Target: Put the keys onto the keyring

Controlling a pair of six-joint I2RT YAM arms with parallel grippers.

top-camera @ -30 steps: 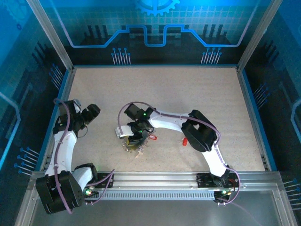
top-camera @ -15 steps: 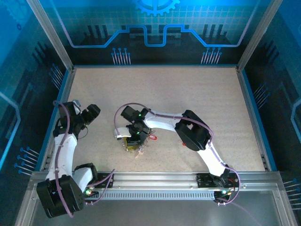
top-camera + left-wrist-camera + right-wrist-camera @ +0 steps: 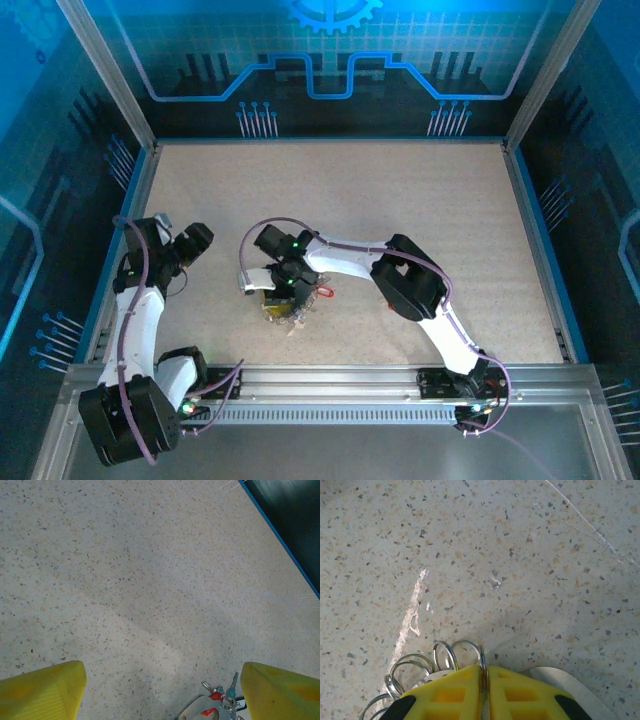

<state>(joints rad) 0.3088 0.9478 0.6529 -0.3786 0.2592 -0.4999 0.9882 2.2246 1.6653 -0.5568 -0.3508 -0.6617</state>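
Right wrist view: a thin silvery wire loop [image 3: 466, 646], one of a bunch on the speckled table [image 3: 520, 555], is nipped between the right gripper's [image 3: 484, 677] closed yellow fingers; from above, the keys [image 3: 283, 308] lie front-centre beneath it; the left gripper [image 3: 192, 242], fingers spread wide, sits well apart leftward.

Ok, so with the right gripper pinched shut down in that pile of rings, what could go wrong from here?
1. The right gripper pinches only the thin edge of one silver ring; it may slip out on lifting.
2. The neighbouring rings lie bunched beside it, so the whole bunch may drag along tangled.
3. The left gripper hangs open, apart from the keys, so nothing steadies them.
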